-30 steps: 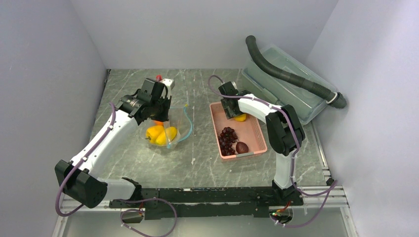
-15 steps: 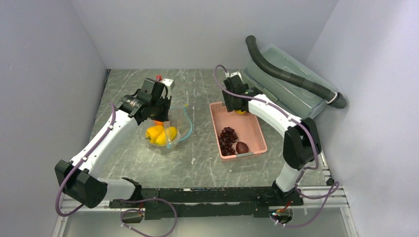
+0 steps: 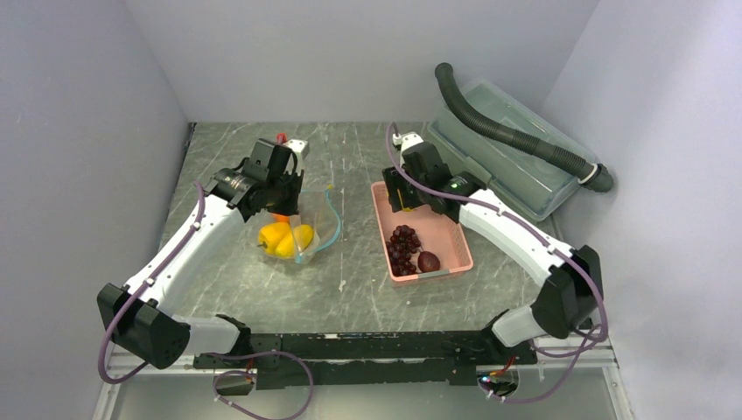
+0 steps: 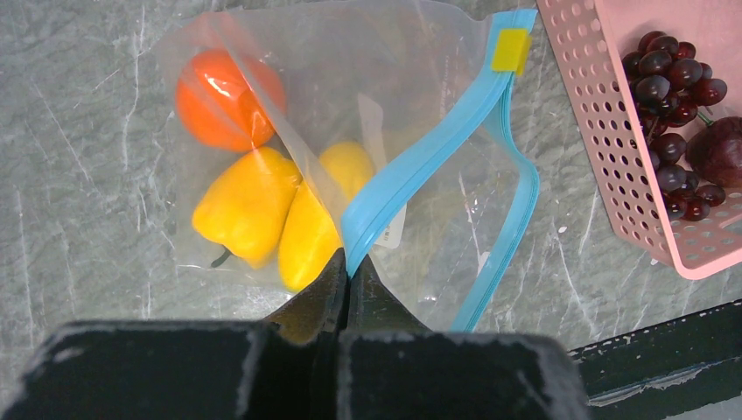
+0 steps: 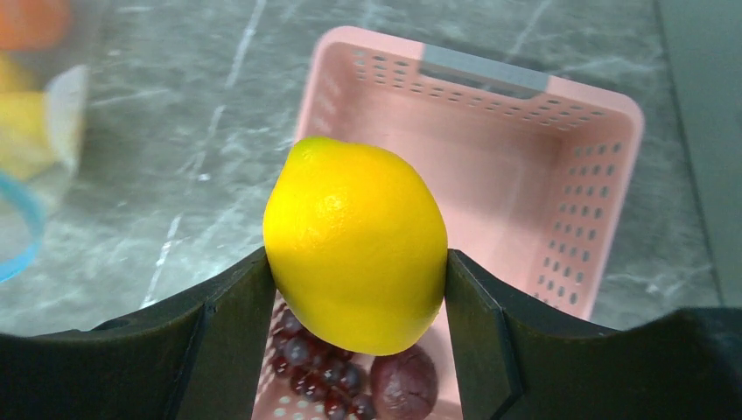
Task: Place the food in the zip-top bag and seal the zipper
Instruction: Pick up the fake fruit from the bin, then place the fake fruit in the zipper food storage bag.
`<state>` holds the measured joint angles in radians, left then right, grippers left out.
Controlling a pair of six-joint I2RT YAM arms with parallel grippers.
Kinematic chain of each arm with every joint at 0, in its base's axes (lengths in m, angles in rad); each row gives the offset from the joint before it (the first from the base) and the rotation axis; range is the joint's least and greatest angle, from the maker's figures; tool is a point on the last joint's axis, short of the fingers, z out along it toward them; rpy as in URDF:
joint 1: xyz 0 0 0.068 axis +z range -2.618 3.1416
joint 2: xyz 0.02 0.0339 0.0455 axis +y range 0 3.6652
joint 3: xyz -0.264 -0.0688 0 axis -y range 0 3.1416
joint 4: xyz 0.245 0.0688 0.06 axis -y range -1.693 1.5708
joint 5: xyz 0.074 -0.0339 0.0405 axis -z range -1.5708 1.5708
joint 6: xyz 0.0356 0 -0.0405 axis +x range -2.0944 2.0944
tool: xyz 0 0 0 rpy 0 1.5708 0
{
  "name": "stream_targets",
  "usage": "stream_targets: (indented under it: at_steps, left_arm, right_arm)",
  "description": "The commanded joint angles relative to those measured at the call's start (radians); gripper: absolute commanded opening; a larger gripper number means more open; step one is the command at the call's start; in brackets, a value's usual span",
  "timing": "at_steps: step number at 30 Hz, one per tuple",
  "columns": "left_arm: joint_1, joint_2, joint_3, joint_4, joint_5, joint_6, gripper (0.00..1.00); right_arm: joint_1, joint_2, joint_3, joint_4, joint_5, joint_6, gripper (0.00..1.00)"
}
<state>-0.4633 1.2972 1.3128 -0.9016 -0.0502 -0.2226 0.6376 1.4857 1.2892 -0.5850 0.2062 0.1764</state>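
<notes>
The clear zip-top bag (image 4: 420,96) lies on the table left of the pink basket (image 3: 446,227). It holds an orange (image 4: 229,87), a yellow bell pepper (image 4: 247,206) and a yellow oblong fruit (image 4: 315,232). My left gripper (image 4: 348,271) is shut on the blue zipper strip (image 4: 429,149) and holds the mouth up; a small yellow tab (image 4: 510,49) sits at the strip's far end. My right gripper (image 5: 357,258) is shut on a yellow oblong fruit (image 5: 354,227), above the basket's far left corner. Dark grapes (image 3: 403,245) and a reddish-brown fruit (image 3: 429,261) lie in the basket.
A large clear lidded box (image 3: 525,175) stands at the back right with a black corrugated hose (image 3: 516,136) lying over it. Grey walls close in the table on the left, back and right.
My right gripper has lifted the yellow fruit out of the basket's far end and risen above it, its arm swinging out to the right. The left gripper and bag have not moved.
</notes>
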Motion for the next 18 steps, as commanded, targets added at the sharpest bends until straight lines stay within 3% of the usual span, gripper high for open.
stream_targets:
  at_steps: [1,8,18]
  left_arm:
    - [0.002,-0.023,0.004,0.022,-0.004,0.014,0.0]
    - [0.002,-0.021,0.003,0.022,-0.007,0.012,0.0]
    - [0.002,-0.025,0.004,0.024,-0.001,0.011,0.0]
  right_arm:
    - [0.028,-0.108,-0.042,0.119,-0.198,0.023,0.35]
    - [0.092,-0.152,-0.055,0.186,-0.337,0.054,0.34]
    - [0.187,-0.126,-0.016,0.251,-0.41,0.107,0.34]
